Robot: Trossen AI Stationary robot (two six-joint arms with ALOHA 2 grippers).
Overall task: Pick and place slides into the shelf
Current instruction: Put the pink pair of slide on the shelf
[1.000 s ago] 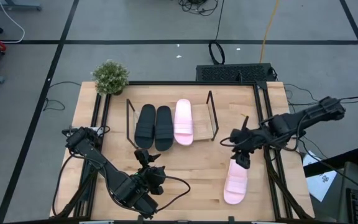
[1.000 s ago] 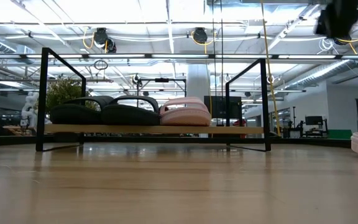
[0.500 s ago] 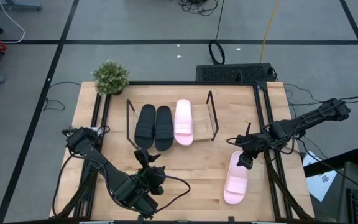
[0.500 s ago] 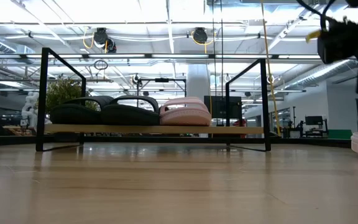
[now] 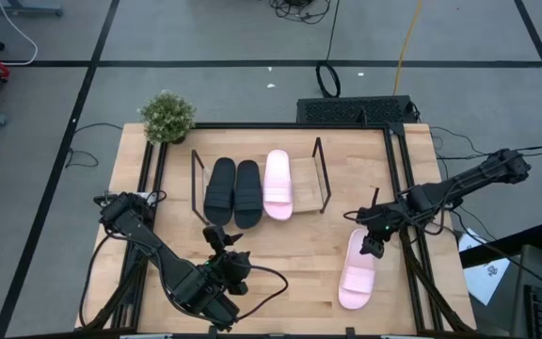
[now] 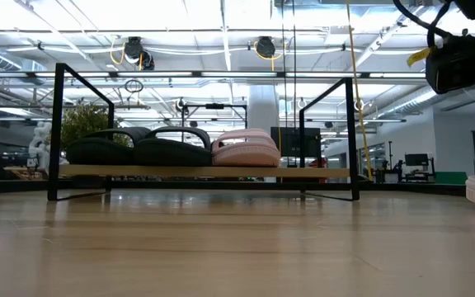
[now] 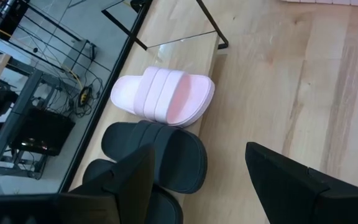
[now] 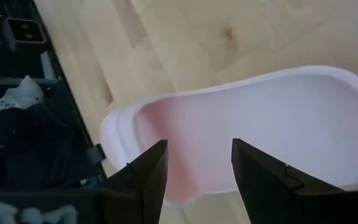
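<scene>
I have the right end effector (image 5: 373,247), fingers spread, above the heel end of the loose pale pink slide sandal (image 5: 357,274) near the worktop's right edge. Left end effector (image 5: 216,235) waits spread, just in front of the shelf.

Potted plant (image 5: 167,117) at table (image 5: 290,259) corner — perhaps artificial

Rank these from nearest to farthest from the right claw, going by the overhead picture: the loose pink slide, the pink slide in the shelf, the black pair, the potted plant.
1. Loose pink slide, right under the right claw, on the table's right.
2. Pink slide in the shelf, on the rack's right part.
3. Black pair, on the rack's left part.
4. Potted plant, at the far left corner.
</scene>
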